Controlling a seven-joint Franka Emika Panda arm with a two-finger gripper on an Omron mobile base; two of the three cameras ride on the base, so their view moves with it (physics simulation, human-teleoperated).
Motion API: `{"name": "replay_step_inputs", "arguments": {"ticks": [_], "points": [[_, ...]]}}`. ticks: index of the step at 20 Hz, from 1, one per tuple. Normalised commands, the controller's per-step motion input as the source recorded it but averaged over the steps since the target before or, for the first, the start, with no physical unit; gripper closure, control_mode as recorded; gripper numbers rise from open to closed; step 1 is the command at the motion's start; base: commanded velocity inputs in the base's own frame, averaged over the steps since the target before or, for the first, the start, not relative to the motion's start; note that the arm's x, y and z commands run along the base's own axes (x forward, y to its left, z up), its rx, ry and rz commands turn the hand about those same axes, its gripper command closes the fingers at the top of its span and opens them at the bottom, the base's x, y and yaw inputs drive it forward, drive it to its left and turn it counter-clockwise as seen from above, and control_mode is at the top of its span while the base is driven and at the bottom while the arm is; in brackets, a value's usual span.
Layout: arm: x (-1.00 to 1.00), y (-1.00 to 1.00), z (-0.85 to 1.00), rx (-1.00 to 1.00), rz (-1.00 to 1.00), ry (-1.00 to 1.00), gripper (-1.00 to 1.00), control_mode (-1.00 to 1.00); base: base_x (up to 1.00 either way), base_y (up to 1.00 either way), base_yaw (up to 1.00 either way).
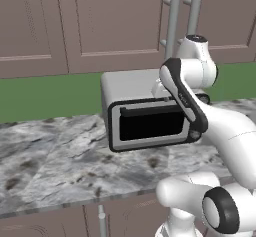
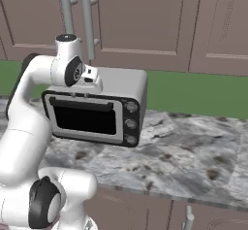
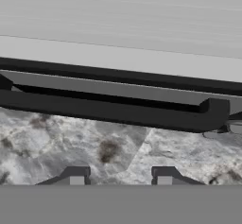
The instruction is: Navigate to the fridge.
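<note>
Marble counter [image 1: 55, 156] carries a silver oven [image 2: 97, 107]; in front of its door, the tool [image 3: 118, 176] hangs spread, empty.

Brown cabinets [image 1: 100, 21] are seen above a green wall [image 1: 50, 96]; a marbled bench [image 1: 55, 156] is backed by it.

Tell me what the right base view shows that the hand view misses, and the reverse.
Right base view alone: the small silver box oven's three round knobs, the brown upper cabinet doors with grey bar handles, the green wall strip and the white arm. Hand view alone: the two dark gripper fingertips, standing apart high above the counter. Both share the oven's dark door handle and the grey veined marble countertop. The fridge appears in neither.
</note>
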Motion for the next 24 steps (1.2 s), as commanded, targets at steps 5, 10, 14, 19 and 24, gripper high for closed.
{"name": "replay_step_inputs", "arguments": {"ticks": [5,10,14,19,24], "points": [[-0.65,0.02,0.0,-0.02,0.01,-0.11,-1.0,-1.0,0.0,0.0,0.0],[-1.0,0.0,0.0,-0.07,0.0,-0.24,-1.0,-1.0,0.0,0.0,0.0],[-0.85,-0.02,0.06,-0.03,0.0,-0.29,-1.0,-1.0,0.0,0.0,0.0],[-0.65,-0.11,0.12,0.0,0.0,-0.28,-1.0,-1.0,0.0,0.0,0.0],[0.0,0.0,0.0,0.0,0.0,0.0,-1.0,1.0,-0.62,-0.48,-0.17]]}}
